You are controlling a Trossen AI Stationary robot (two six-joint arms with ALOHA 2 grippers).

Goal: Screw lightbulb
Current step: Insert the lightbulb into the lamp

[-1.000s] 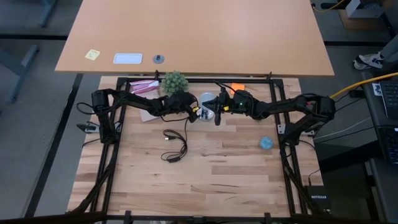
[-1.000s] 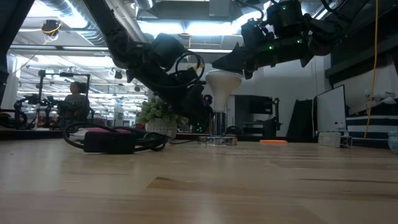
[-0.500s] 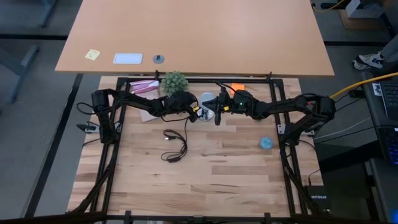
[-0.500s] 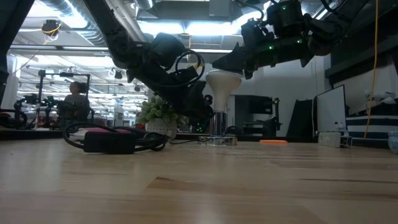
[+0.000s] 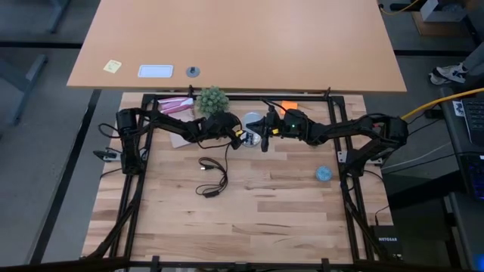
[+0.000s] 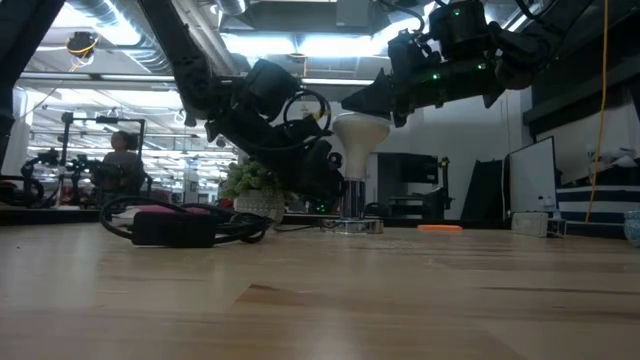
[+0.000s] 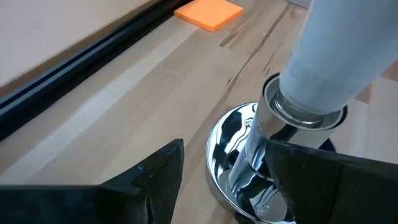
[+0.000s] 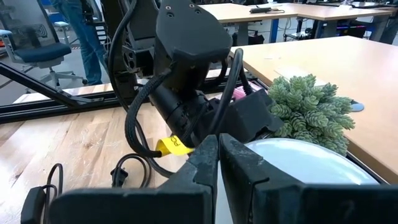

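Near the bench's (image 5: 257, 204) far edge, the lightbulb (image 6: 358, 140) stands upright with its screw base seated in a chrome socket (image 7: 261, 143), dome upward. The right gripper (image 6: 362, 102) sits at the dome from above, where it could twist; its jaws are shut, not clamped on the glass. The left gripper (image 7: 224, 171) comes in low, its jaws apart just short of the socket's stem, probably to steady the base against turning. A small green plant (image 8: 308, 109) stands just behind.
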